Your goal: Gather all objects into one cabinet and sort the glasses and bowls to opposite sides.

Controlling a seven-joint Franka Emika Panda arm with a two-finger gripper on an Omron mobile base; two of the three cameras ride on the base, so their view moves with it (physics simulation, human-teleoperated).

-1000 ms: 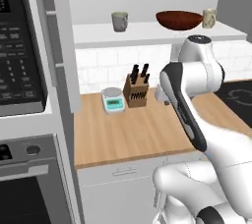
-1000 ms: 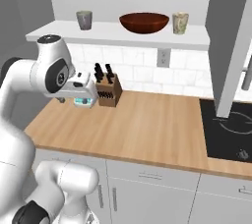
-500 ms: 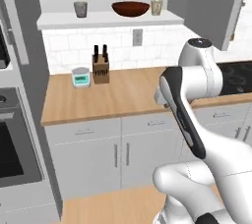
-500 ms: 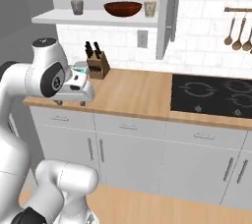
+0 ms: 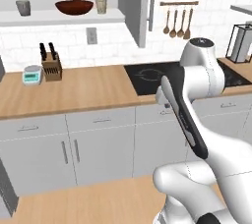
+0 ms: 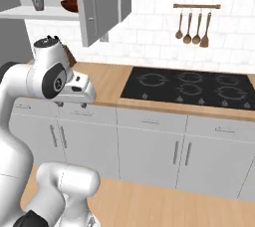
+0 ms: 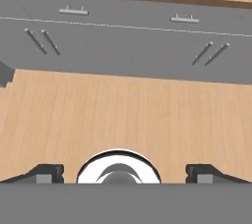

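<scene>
High at the left, the open cabinet's white shelf [image 5: 59, 17] carries a grey mug [image 5: 22, 7], a wide dark red-brown bowl [image 5: 74, 7] and a cream mug [image 5: 101, 5], the mugs on either side of the bowl. From the right base view, the grey mug [image 6: 38, 3] shows and the bowl [image 6: 69, 5] is half hidden by the grey door [image 6: 102, 4]. My gripper [image 7: 127, 174] is open and holds nothing. It points down at the wooden floor before the base cabinets, far below and right of the shelf. The hand [image 6: 79, 89] hangs at counter-edge height.
On the wooden counter stand a knife block [image 5: 50, 66] and a kitchen scale [image 5: 32, 74] at the left. A black cooktop [image 6: 187, 87] lies to the right, with wooden utensils [image 6: 191, 24] hanging above it. White base cabinets [image 7: 123, 46] run below the counter.
The base has driven back and to the right, so the whole scene has shifted: shelf and knife block now lie far left and the cooktop has come into view. The gripper stays open.
</scene>
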